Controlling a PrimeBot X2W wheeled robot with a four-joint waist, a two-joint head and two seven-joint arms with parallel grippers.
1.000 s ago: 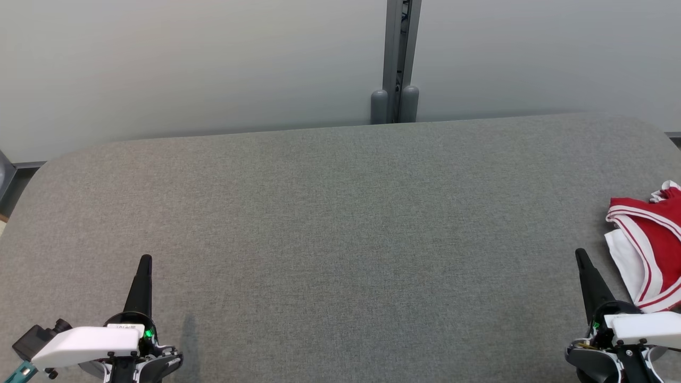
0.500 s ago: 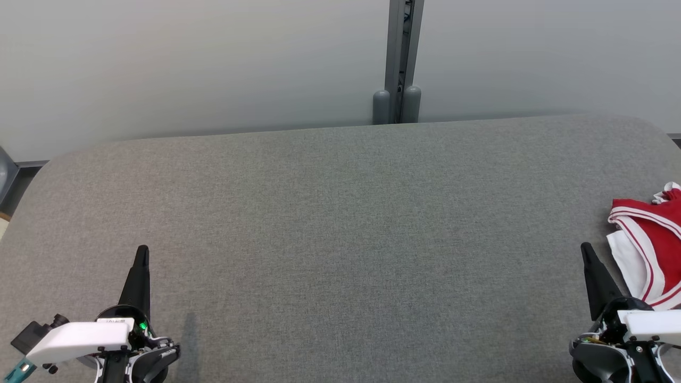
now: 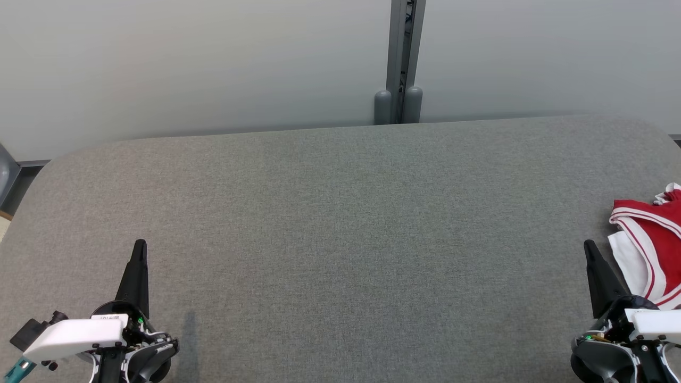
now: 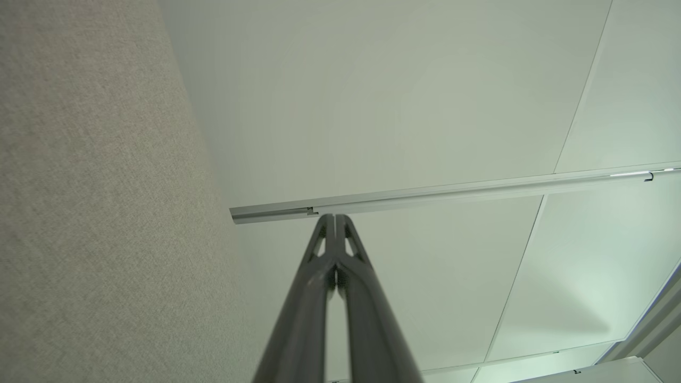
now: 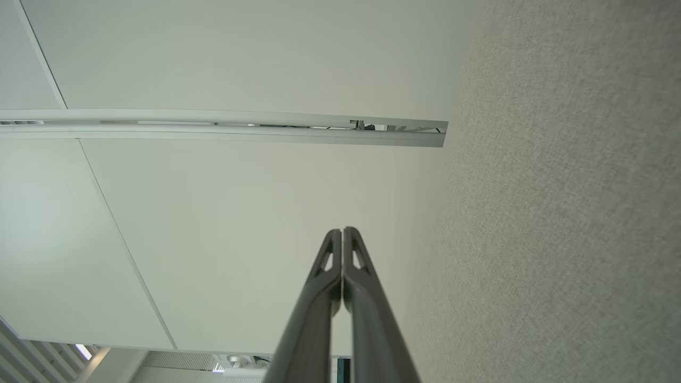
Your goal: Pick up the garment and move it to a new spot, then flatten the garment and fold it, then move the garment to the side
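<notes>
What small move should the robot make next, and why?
Probably none, just stay still with both grippers shut: they hold nothing, and the garment lies folded at the table's right edge, close beside the right one, already set aside.

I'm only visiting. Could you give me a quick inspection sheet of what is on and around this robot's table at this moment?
Surface: grey fabric table, flat.
Job's things: red and white garment, folded at the right edge, partly out of frame.
Clutter: nothing seen.
Claws: left claw and right claw both shut, holding nothing, low over the near side.
Cables: nothing seen.
Surroundings: pale wall and grey post behind the table.
</notes>
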